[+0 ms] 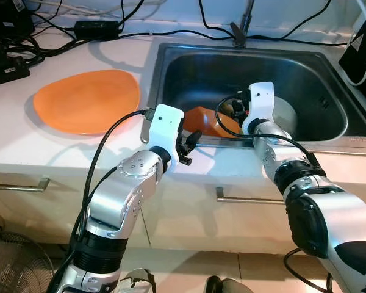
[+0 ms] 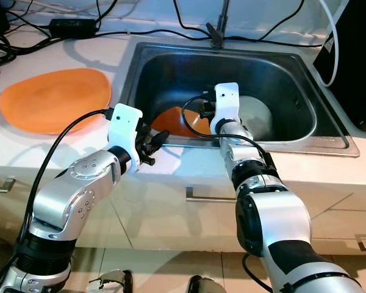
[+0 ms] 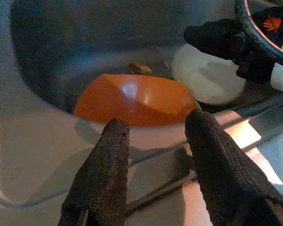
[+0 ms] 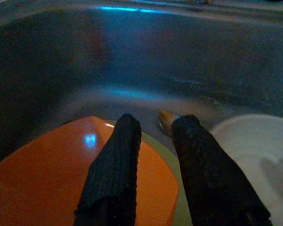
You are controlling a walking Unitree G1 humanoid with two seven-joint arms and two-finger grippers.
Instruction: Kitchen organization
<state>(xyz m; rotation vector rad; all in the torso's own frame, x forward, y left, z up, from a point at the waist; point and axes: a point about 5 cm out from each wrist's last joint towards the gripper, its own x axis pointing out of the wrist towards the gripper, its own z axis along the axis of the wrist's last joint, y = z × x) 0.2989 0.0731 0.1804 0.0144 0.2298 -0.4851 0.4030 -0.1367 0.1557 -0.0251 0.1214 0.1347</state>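
An orange dish [image 1: 210, 121] lies upside down in the steel sink [image 1: 329, 146], near its front wall, with a pale green rim [image 4: 174, 174] showing under it. Beside it lies a white plate [image 1: 288, 115]. My left gripper [image 1: 192, 143] hovers at the sink's front rim, open, pointing at the orange dish [image 3: 137, 99] with nothing between its fingers. My right gripper [image 1: 235, 110] reaches down into the sink, just above the seam between the orange dish [image 4: 61, 174] and the white plate [image 4: 254, 150]. It is open by a narrow gap and holds nothing.
A large orange plate [image 1: 87, 101] rests on the white counter left of the sink. Cables and a power strip [image 1: 6, 67] run along the back; the faucet [image 1: 241, 30] stands behind the basin. A small brownish item [image 3: 139, 69] lies on the sink floor.
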